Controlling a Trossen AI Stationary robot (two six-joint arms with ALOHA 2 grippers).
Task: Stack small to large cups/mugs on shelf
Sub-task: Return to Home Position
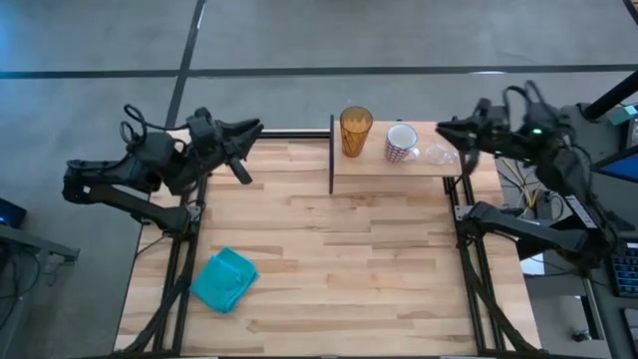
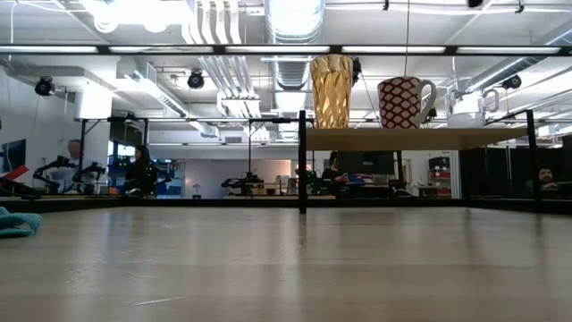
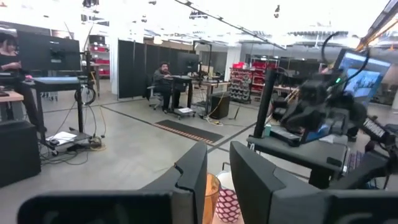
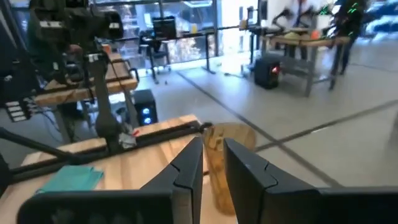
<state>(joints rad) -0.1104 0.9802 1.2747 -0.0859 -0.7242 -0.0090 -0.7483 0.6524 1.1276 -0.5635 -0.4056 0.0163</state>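
Observation:
The shelf (image 1: pixel 371 166) stands at the table's far edge, a light-wood board on a black frame (image 2: pixel 420 139). Three vessels stand upright on it in a row. The amber tumbler (image 1: pixel 356 130) (image 2: pixel 332 91) is leftmost, the white patterned mug (image 1: pixel 402 143) (image 2: pixel 404 102) is in the middle, and the tiny clear cup (image 1: pixel 439 155) (image 2: pixel 466 107) is rightmost. My left gripper (image 1: pixel 257 127) (image 3: pixel 217 155) hovers left of the shelf, pointing at the tumbler (image 3: pixel 211 193). My right gripper (image 1: pixel 442 125) (image 4: pixel 213 149) hovers beyond the clear cup, facing the tumbler (image 4: pixel 227 162). Both grippers are slightly open with nothing between their fingers.
A crumpled teal cloth (image 1: pixel 224 279) (image 2: pixel 16 222) lies near the table's near-left corner. The wooden tabletop (image 1: pixel 339 259) spreads bare in front of the shelf. Black frame rails run along both table sides. People sit at desks in the room behind.

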